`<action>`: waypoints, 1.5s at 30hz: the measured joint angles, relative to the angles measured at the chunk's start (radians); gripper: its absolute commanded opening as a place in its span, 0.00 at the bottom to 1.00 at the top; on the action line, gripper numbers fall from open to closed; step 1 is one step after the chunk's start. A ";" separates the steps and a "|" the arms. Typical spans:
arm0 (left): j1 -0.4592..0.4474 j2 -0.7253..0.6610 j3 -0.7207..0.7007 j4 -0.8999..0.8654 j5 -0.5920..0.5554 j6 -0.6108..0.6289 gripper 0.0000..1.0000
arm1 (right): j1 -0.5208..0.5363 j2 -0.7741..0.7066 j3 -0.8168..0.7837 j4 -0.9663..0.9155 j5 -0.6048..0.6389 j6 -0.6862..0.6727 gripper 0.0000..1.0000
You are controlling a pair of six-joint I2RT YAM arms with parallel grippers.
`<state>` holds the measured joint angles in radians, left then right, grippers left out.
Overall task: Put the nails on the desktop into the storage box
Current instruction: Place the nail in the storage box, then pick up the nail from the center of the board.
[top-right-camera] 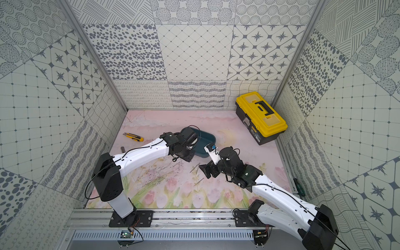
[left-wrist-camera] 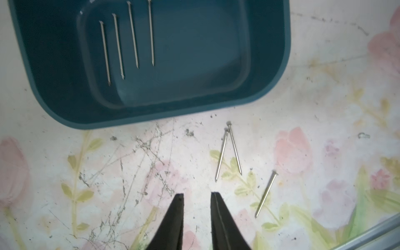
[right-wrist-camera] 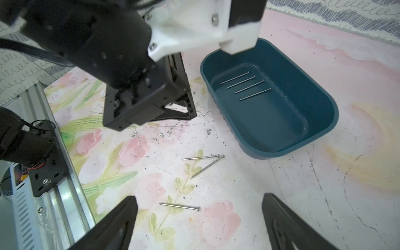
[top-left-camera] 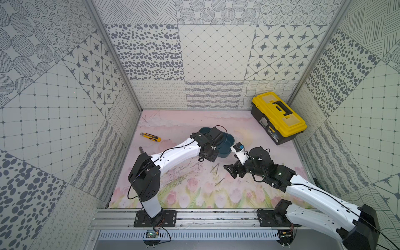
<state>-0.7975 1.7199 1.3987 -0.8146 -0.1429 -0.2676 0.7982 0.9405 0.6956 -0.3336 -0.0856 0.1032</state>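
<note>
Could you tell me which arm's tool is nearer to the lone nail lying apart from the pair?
Right. The right tool is open well above the table, nearer the lone nail; the left tool is farther off, near the storage box, beyond the nail pair.

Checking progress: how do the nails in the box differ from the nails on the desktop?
The nails in the box number four; the nails on the desktop, three. Those in the box lie side by side, nearly parallel, apart; on the desktop two meet at their heads in a V, and a third nail lies apart. All look equally thin and grey.
</note>
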 measured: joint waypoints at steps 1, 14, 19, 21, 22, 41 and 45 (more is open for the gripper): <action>-0.011 -0.009 -0.024 0.005 0.002 -0.014 0.28 | 0.007 -0.007 0.000 -0.003 0.005 0.003 0.94; -0.062 0.064 -0.180 0.179 0.069 -0.106 0.29 | 0.049 -0.108 -0.067 -0.037 0.039 0.078 0.94; -0.063 0.113 -0.167 0.224 0.093 -0.095 0.29 | 0.050 -0.111 -0.072 -0.045 0.045 0.092 0.94; -0.062 0.128 -0.159 0.233 0.098 -0.086 0.29 | 0.050 -0.110 -0.072 -0.045 0.046 0.093 0.94; -0.061 0.134 -0.156 0.238 0.103 -0.079 0.29 | 0.050 -0.110 -0.072 -0.045 0.046 0.093 0.94; 0.006 0.160 -0.106 0.247 0.143 0.070 0.28 | 0.050 -0.109 -0.072 -0.044 0.051 0.094 0.95; 0.006 0.171 -0.100 0.246 0.151 0.097 0.27 | 0.050 -0.109 -0.072 -0.044 0.053 0.094 0.95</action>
<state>-0.7914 1.8908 1.2991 -0.5686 0.0086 -0.1711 0.8478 0.8310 0.6231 -0.3779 -0.0330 0.1970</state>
